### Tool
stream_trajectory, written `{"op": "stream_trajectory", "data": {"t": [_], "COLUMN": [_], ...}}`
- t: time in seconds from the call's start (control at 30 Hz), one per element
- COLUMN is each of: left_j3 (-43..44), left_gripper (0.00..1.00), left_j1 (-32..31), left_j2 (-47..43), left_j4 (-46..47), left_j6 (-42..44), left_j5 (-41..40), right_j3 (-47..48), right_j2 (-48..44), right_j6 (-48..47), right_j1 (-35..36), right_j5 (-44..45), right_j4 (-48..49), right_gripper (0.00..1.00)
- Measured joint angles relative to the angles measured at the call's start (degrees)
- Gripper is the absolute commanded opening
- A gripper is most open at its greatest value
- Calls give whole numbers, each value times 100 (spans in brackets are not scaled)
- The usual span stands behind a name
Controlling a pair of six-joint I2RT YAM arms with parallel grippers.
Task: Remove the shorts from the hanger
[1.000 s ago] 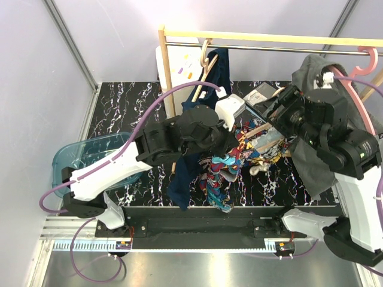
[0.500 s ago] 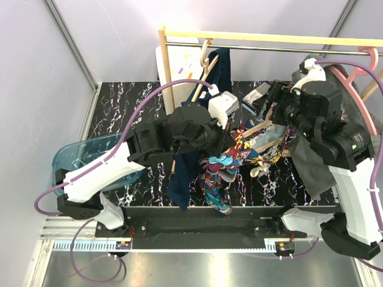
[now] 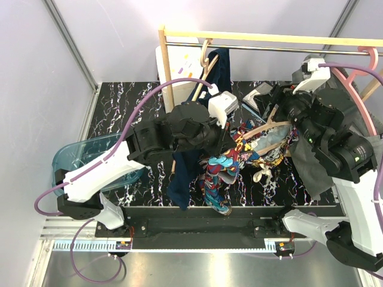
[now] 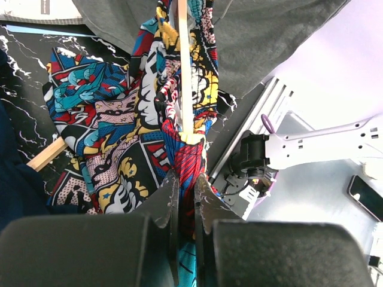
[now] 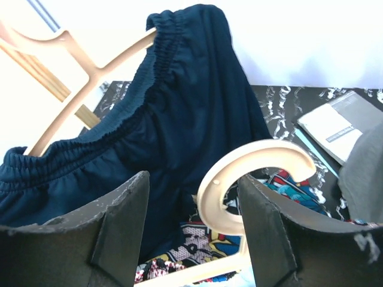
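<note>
The cartoon-print shorts (image 3: 224, 164) hang over a cream hanger (image 3: 266, 133) at mid-table. My left gripper (image 3: 230, 143) is shut on a fold of this cloth (image 4: 185, 179), just below the hanger's bar (image 4: 184, 78). My right gripper (image 3: 274, 115) is open, its jaws either side of the cream hanger's hook (image 5: 251, 161) without touching it; in its own view the gripper (image 5: 192, 182) shows wide open. The navy shorts (image 3: 218, 69) hang on a wooden hanger (image 5: 72, 89) from the rail. The dark grey shorts (image 3: 308, 167) hang at the right on a pink hanger (image 3: 359, 98).
A wooden rack post (image 3: 163, 66) and metal rail (image 3: 269, 48) span the back. A blue tub (image 3: 78, 161) sits at the left. A white board (image 3: 179, 66) leans behind the post. A booklet (image 3: 260, 95) lies on the marbled table (image 3: 119, 101).
My right arm has swung and its wrist has risen, bringing the open gripper round the cream hanger's hook. My left gripper has kept its hold on the cartoon-print shorts.
</note>
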Motion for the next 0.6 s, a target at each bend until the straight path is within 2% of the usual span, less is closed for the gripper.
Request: {"op": "stream_trajectory", "data": {"t": [0.37,0.5,0.53,0.6], "left_j3": [33,33,33,33], "left_gripper": [0,0,0,0], "left_j1": [111,122,122,122], "left_j2": [0,0,-9,-33], "left_j4": [-57,-68,-70,-98], "left_j6": [-103,-127,-131,-157], "left_j5": [267,339,350,372], "right_j3": [-957,-1027,-1027,-1025], "right_j2": [-144,-184,-186,-186], "right_j6": [4,-28,-46,-50], "right_j1": [0,-2,-7,-11], "right_j5": [-190,-50,-20,61], "right_j4": [723,859,883,931], "right_gripper": [61,34,18,5]}}
